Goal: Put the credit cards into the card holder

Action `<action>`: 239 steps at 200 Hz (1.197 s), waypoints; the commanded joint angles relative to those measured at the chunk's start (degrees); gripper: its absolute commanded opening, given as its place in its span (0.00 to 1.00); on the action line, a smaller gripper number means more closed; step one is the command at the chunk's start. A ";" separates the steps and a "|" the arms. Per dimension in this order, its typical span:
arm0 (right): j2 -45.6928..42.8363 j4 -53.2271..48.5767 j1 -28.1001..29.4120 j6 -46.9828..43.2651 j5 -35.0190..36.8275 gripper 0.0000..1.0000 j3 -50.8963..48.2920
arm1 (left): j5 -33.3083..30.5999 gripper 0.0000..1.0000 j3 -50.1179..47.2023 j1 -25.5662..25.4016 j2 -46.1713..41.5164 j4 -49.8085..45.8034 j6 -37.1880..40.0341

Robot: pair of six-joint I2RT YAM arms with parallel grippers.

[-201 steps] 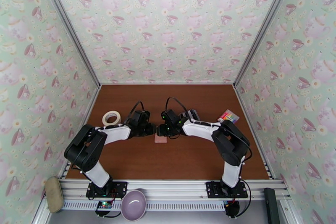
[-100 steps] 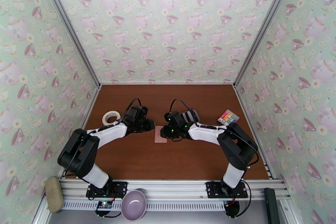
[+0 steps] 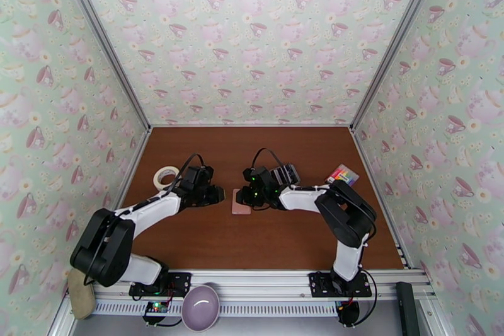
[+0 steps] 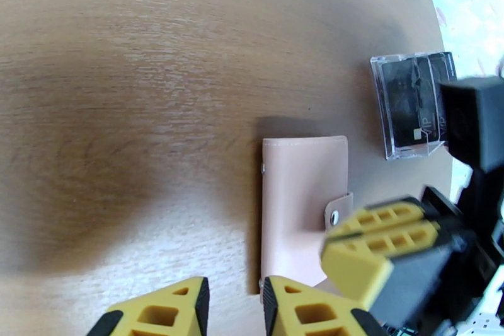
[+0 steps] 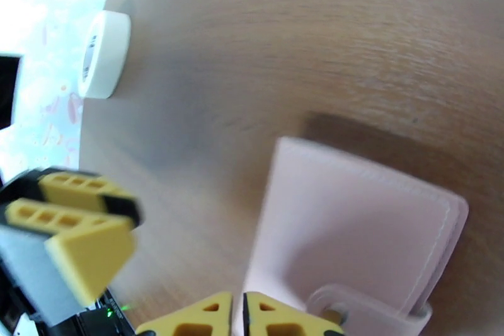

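The pale pink card holder (image 3: 240,203) lies folded shut and flat on the brown table, its snap tab (image 4: 335,214) fastened. My left gripper (image 4: 234,296) sits just left of it, open by a narrow gap and holding nothing. My right gripper (image 5: 244,312) hangs shut over the holder's edge, close to the tab, with nothing between its fingers. Several dark credit cards (image 4: 412,107) stand in a clear plastic box beyond the holder, a dark box (image 3: 288,173) beside the right wrist in the top view.
A white tape roll (image 3: 166,176) lies at the left, behind the left arm. A rainbow-striped rectangle (image 3: 342,174) sits near the right wall. A purple bowl (image 3: 200,307) rests on the front rail. Patterned walls enclose the table on three sides.
My left gripper has pulled back to the left, off the card holder. The right gripper has stayed over the holder's right side, shifting only slightly.
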 commanded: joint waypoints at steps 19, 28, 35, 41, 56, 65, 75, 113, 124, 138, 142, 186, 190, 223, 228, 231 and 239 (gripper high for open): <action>2.29 2.67 -1.02 1.29 -2.38 0.13 0.57 | -1.82 0.32 -1.04 1.14 -3.66 -2.06 1.49; 2.44 2.98 -1.10 1.39 -3.10 0.14 0.38 | -1.77 0.33 -1.35 1.20 -4.48 -1.93 1.23; 2.43 3.07 -1.13 1.38 -4.03 0.15 0.39 | -1.82 0.33 -1.57 1.25 -5.09 -2.05 1.17; 1.91 2.81 -1.09 1.67 -4.72 0.16 0.38 | -1.91 0.33 -1.68 1.24 -5.56 -2.30 1.21; -1.63 0.80 -1.14 1.41 -5.34 0.26 0.49 | -1.96 0.36 -1.42 1.60 -7.18 -3.59 1.84; -4.41 -3.71 -1.08 -0.22 -4.52 0.36 1.66 | -2.31 0.37 -1.09 1.86 -8.21 -4.42 2.45; -8.48 -9.01 -1.09 -2.12 -2.62 0.45 3.14 | -2.73 0.39 -0.67 2.28 -9.15 -5.32 3.09; -20.39 -29.67 -1.09 -10.55 11.86 0.59 8.11 | -2.45 0.54 1.59 5.43 -11.86 -8.52 5.09; -23.37 -34.30 -1.45 -12.37 17.29 0.62 8.00 | -3.17 0.61 2.33 6.10 -13.83 -9.95 5.80; -27.94 -37.78 -2.47 -13.76 22.20 0.66 6.02 | -6.00 0.68 2.44 6.65 -17.31 -11.26 6.68; -29.52 -38.17 -3.17 -13.89 22.84 0.67 5.10 | -6.72 0.70 2.35 6.81 -18.27 -11.69 6.95; -47.93 -41.63 -13.28 -16.17 34.26 0.87 -4.39 | -14.74 0.75 1.05 10.23 -25.84 -12.18 8.33; -49.12 -41.85 -14.60 -16.45 34.90 0.87 -5.06 | -15.66 0.75 1.19 10.45 -25.94 -12.36 8.32; -55.81 -35.67 -19.79 -17.47 41.07 1.00 -12.04 | -22.18 0.81 -0.26 11.15 -26.63 -9.03 10.43; -55.78 -35.04 -20.41 -17.50 40.87 1.00 -12.53 | -23.24 0.83 -0.51 11.12 -26.72 -8.60 11.32; -55.46 -34.60 -21.11 -17.57 40.85 1.00 -12.69 | -23.85 0.87 -0.68 11.14 -26.87 -8.15 11.82; -54.47 -34.08 -22.42 -17.77 40.69 1.00 -12.83 | -26.19 1.00 -1.36 11.11 -27.60 -6.96 13.15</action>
